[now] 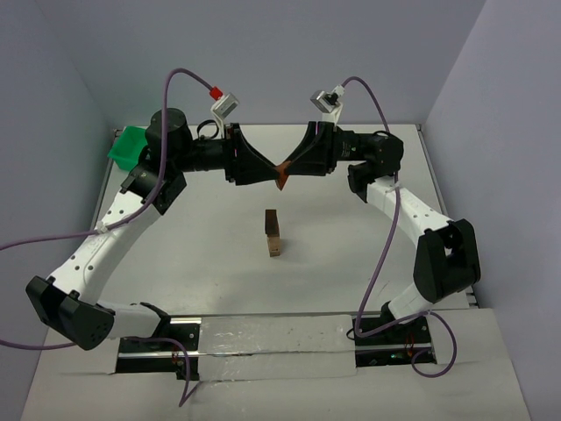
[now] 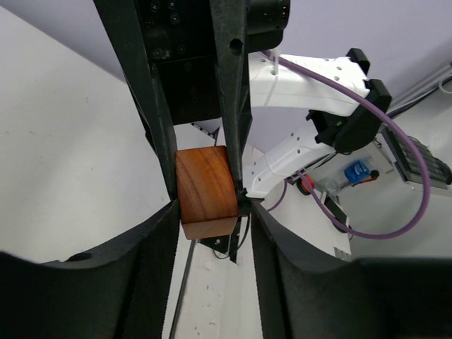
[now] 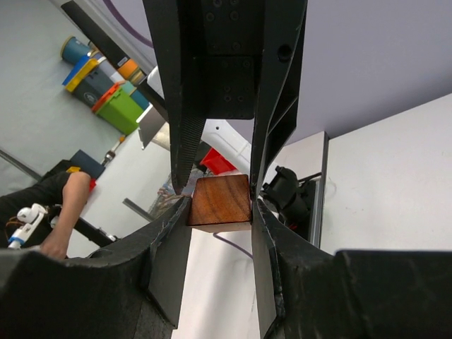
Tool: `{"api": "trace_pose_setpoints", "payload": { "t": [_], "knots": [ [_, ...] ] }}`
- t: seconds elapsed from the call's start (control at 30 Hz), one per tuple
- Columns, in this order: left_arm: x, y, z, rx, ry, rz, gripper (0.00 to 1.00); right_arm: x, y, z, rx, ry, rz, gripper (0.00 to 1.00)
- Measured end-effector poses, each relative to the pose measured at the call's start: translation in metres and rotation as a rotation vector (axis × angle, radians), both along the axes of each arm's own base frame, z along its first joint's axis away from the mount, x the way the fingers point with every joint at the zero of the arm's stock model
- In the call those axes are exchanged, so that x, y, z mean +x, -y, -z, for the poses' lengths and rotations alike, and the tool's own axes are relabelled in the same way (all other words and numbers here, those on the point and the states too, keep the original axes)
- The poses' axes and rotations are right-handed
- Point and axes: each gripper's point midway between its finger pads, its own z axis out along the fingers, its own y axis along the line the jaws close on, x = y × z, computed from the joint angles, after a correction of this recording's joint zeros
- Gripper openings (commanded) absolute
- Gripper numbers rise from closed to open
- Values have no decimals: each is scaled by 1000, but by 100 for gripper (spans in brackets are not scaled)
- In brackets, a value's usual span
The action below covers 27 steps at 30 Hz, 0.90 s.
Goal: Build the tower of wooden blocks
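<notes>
A reddish-brown wood block (image 1: 281, 176) hangs in mid-air between both grippers, above and behind the tower (image 1: 274, 233). The tower is a narrow upright stack of tan and brown blocks on the table. My right gripper (image 1: 290, 170) is shut on the block (image 3: 220, 201), with both pads pressed on its sides (image 3: 220, 206). My left gripper (image 1: 273, 170) meets it tip to tip. Its jaws stand a little wider than the block (image 2: 206, 187) and flank the block's near end (image 2: 211, 206). The other wood blocks are in the tower.
A green plastic bin (image 1: 130, 146) sits at the back left, behind the left arm. Grey walls close the table at the back and both sides. Purple cables loop over both arms.
</notes>
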Motion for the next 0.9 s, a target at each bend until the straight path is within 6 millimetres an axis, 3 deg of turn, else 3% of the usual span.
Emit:
{"api": "trace_pose_setpoints", "payload": {
  "t": [0.17,0.23,0.4,0.5,0.57,0.63,0.7,0.9],
  "knots": [
    [5,1,7,26,-11,-17,40,0,-4,4,-9,7,-4,0],
    [6,1,8,34,-14,-22,33,1,-4,5,-12,6,-2,0],
    [6,1,11,58,-17,-29,0,2,-5,8,-20,7,-2,1],
    [8,1,14,84,-14,-28,0,3,-5,9,-26,6,-1,32],
    [9,0,17,111,-21,-33,0,5,-6,12,-35,0,0,70],
    [10,-1,21,139,-21,-46,0,8,-8,15,-43,-12,9,92],
    [9,0,29,171,-25,-62,0,14,-10,20,-56,-31,28,100],
    [3,-8,39,240,-26,-201,0,60,-10,36,-161,-61,263,100]
  ]
}}
